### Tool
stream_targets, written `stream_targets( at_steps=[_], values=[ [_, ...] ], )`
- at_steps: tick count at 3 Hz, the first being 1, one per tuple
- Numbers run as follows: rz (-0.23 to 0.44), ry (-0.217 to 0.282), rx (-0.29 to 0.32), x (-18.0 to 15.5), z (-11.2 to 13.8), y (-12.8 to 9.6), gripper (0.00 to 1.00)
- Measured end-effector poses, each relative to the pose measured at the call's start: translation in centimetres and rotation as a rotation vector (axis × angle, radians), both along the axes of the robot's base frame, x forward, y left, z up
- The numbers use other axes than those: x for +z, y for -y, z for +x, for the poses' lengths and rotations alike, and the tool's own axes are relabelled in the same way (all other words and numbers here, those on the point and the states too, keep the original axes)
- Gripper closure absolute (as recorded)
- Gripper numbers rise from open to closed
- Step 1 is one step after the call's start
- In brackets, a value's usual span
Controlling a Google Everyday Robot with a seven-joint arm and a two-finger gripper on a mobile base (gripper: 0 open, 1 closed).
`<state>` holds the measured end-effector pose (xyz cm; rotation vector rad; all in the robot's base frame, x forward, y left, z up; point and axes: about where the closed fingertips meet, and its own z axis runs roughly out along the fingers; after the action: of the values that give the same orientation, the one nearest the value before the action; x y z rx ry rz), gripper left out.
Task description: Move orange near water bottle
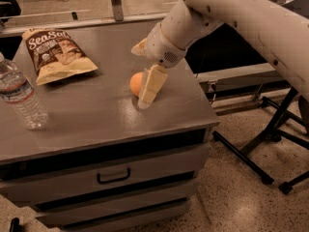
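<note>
The orange [135, 83] lies on the grey cabinet top [96, 120], right of centre. My gripper [145, 99] reaches down from the white arm at the upper right, hangs above the top just right of the orange and covers the orange's right side. The water bottle [20, 96], clear and ribbed with a white-and-blue label, stands upright at the left edge of the cabinet top, well to the left of the orange.
A brown-and-yellow chip bag [55, 54] lies at the back left of the top. The cabinet has drawers with a handle [113, 176] on its front. Black stand legs [260, 153] cross the speckled floor at the right.
</note>
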<state>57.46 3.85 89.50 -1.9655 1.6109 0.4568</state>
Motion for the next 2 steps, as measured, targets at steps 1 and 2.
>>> stream_targets(
  at_steps=[1, 2],
  values=[
    [0.001, -0.010, -0.014, -1.08, 0.60, 0.50, 0.00],
    [-0.009, -0.020, -0.030, -2.01, 1.01, 0.94, 0.00]
  ],
)
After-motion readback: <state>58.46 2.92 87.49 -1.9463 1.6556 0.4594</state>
